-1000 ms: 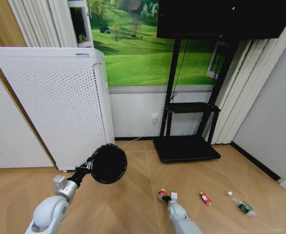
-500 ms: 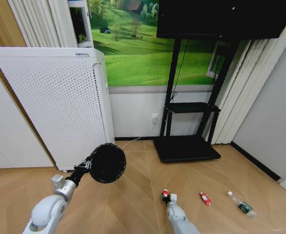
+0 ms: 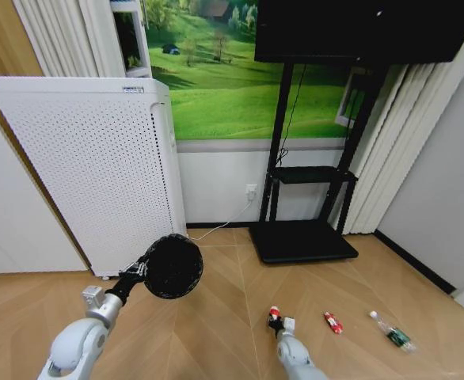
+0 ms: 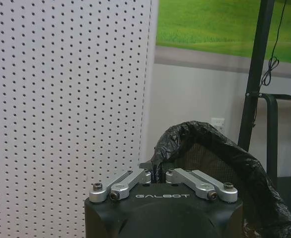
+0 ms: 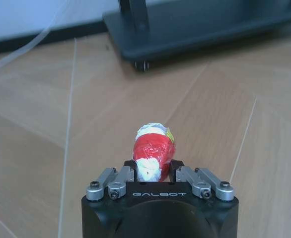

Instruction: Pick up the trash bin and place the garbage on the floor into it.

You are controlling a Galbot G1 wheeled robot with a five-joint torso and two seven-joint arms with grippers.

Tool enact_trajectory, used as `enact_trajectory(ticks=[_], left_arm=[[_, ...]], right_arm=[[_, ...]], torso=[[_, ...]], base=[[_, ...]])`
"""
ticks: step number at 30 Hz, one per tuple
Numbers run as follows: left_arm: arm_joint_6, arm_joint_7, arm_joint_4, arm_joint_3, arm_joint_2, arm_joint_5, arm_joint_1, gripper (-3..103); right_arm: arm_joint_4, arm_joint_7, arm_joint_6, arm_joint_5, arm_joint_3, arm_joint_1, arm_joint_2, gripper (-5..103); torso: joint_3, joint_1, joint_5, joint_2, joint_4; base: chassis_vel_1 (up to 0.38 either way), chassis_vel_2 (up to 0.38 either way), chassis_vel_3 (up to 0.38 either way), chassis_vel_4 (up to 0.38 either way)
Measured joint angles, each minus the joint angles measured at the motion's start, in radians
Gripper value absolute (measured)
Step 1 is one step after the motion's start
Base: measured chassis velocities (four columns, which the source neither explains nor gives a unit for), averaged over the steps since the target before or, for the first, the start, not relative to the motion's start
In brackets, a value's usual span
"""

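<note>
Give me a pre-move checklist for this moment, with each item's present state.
1. Left gripper shut on the trash bin rim: ok.
2. Bin off the floor, held beside the white perforated appliance: ok.
3. Right gripper shut on a red-and-white wrapper: ok.
4. Wrapper positioned over the bin opening: not ok; it sits well to the bin's right, lower down.
5. Remaining litter on the floor, a second red-and-white piece and a clear bottle: not ok.
6. Bin's inside free of obstruction: cannot tell.
</note>
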Motion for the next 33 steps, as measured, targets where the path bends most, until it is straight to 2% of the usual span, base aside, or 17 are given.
enact_trajectory(ticks=[1, 4, 6, 8, 10, 12, 14, 17, 18, 21, 23, 24, 27, 29, 33], left_arm=[[0.000, 0.000, 0.000, 0.000, 0.000, 0.000, 0.000, 7], [0.000, -0.012, 0.040, 0.071, -0.004, 0.015, -0.049, 7], [0.000, -0.018, 0.049, 0.094, -0.005, 0.020, -0.064, 7], [0.000, -0.036, 0.075, 0.156, -0.014, 0.036, -0.107, 7], [0.001, -0.045, 0.081, 0.173, -0.021, 0.041, -0.116, 7], [0.001, -0.063, 0.092, 0.198, -0.041, 0.051, -0.124, 7], [0.001, -0.072, 0.103, 0.211, -0.048, 0.053, -0.130, 7], [-0.008, -0.087, 0.191, 0.272, -0.060, 0.064, -0.192, 7], [-0.008, -0.087, 0.191, 0.272, -0.060, 0.064, -0.192, 7], [-0.019, -0.088, 0.312, 0.352, -0.088, 0.091, -0.282, 7], [-0.019, -0.090, 0.335, 0.374, -0.098, 0.095, -0.303, 7], [-0.020, -0.098, 0.375, 0.427, -0.122, 0.103, -0.348, 7], [-0.020, -0.103, 0.388, 0.451, -0.132, 0.105, -0.366, 7], [-0.020, -0.122, 0.422, 0.543, -0.162, 0.106, -0.431, 7], [-0.020, -0.132, 0.433, 0.585, -0.172, 0.104, -0.460, 7]], right_arm=[[0.000, 0.000, 0.000, 0.000, 0.000, 0.000, 0.000, 32], [0.176, -0.052, -0.005, 0.044, 0.061, -0.093, -0.035, 32], [0.207, -0.057, -0.007, 0.053, 0.070, -0.110, -0.044, 32], [0.303, -0.064, -0.009, 0.073, 0.093, -0.148, -0.072, 32], [0.335, -0.064, -0.010, 0.081, 0.096, -0.153, -0.080, 32], [0.403, -0.072, -0.020, 0.102, 0.092, -0.153, -0.099, 32], [0.436, -0.082, -0.026, 0.112, 0.089, -0.153, -0.106, 32], [0.552, -0.116, -0.037, 0.121, 0.083, -0.169, -0.120, 32], [0.552, -0.116, -0.037, 0.121, 0.083, -0.169, -0.120, 32], [0.632, -0.130, -0.054, 0.092, 0.061, -0.167, -0.107, 32], [0.646, -0.131, -0.061, 0.084, 0.052, -0.161, -0.102, 32], [0.672, -0.130, -0.082, 0.076, 0.030, -0.144, -0.096, 32], [0.683, -0.129, -0.093, 0.075, 0.020, -0.136, -0.095, 32], [0.720, -0.122, -0.132, 0.074, -0.022, -0.113, -0.106, 32], [0.724, -0.117, -0.144, 0.072, -0.047, -0.106, -0.117, 32]], torso=[[0.000, 0.000, 0.0000, 0.000, 0.0000], [0.000, 0.000, -0.0001, 0.000, -0.0004], [0.000, 0.000, -0.0001, 0.000, -0.0005], [0.000, 0.000, -0.0002, 0.000, -0.0007], [0.000, 0.000, -0.0002, 0.000, -0.0010], [0.000, 0.000, 0.0000, 0.000, 0.0001], [0.000, 0.000, 0.0000, 0.000, 0.0003], [0.000, 0.000, -0.0003, 0.000, 0.0002], [0.000, 0.000, -0.0003, 0.000, 0.0002], [0.000, 0.000, 0.0000, 0.000, -0.0002], [0.000, 0.000, -0.0001, 0.000, -0.0003], [0.000, 0.000, 0.0000, 0.000, -0.0001], [0.000, 0.000, -0.0002, 0.000, -0.0002], [0.000, 0.000, -0.0003, 0.000, -0.0003], [0.000, 0.000, -0.0001, 0.000, -0.0003]], base=[[0.000, 0.000, 0.000, 0.000], [0.000, 0.000, 0.000, 0.000], [0.000, 0.000, 0.000, 0.000], [0.000, 0.000, 0.000, 0.000], [0.000, 0.000, 0.000, 0.000], [0.000, 0.000, 0.000, 0.000], [0.000, 0.000, 0.000, 0.000], [0.000, 0.000, 0.000, 0.000], [0.000, 0.000, 0.000, 0.000], [0.000, 0.000, 0.000, 0.000], [0.000, 0.000, 0.000, 0.000], [0.000, 0.000, 0.000, 0.000], [0.000, 0.000, 0.000, 0.000], [0.000, 0.000, 0.000, 0.000], [0.000, 0.000, 0.000, 0.000]])
